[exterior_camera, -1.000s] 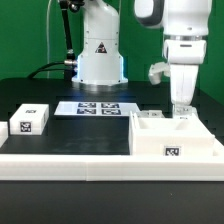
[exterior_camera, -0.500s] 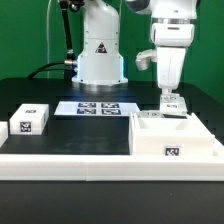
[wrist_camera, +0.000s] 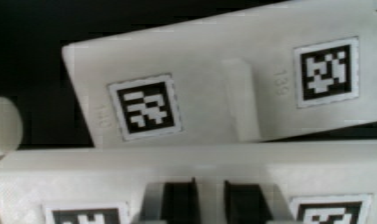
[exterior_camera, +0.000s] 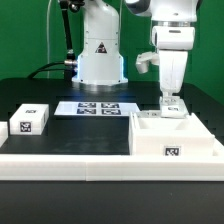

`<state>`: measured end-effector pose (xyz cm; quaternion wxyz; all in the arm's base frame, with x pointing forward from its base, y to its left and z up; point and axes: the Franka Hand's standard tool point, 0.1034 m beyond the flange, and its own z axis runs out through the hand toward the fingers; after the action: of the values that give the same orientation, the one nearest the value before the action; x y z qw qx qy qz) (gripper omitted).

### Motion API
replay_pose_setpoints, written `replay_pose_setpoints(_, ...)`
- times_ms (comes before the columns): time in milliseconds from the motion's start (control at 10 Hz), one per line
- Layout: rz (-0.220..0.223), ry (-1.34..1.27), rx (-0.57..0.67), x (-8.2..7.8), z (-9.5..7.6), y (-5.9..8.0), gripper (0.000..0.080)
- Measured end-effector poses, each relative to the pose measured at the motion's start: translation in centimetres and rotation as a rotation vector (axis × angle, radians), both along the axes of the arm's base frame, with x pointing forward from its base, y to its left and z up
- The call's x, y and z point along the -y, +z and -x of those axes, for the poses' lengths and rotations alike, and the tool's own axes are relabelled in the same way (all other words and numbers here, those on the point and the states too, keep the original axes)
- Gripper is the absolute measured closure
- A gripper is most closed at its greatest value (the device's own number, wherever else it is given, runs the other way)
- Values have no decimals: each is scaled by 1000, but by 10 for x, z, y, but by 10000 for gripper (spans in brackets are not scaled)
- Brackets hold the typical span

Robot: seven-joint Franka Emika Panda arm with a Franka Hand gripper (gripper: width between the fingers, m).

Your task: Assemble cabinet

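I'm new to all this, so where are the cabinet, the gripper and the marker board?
cabinet (exterior_camera: 150, 150), exterior view, on its front wall.
gripper (exterior_camera: 173, 112), exterior view, midway between its fingertips.
marker board (exterior_camera: 95, 107), exterior view, on its tagged top face.

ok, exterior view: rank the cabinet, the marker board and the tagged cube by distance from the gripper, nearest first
1. cabinet, just under the gripper, at the exterior view's right.
2. marker board, mid-scene.
3. tagged cube, far at the exterior view's left.
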<state>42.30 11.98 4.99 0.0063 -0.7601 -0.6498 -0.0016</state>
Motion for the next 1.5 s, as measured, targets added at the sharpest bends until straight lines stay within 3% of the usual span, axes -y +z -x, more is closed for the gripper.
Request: replay_pose_setpoints(1500,15,0,-6,7,-20,9,731)
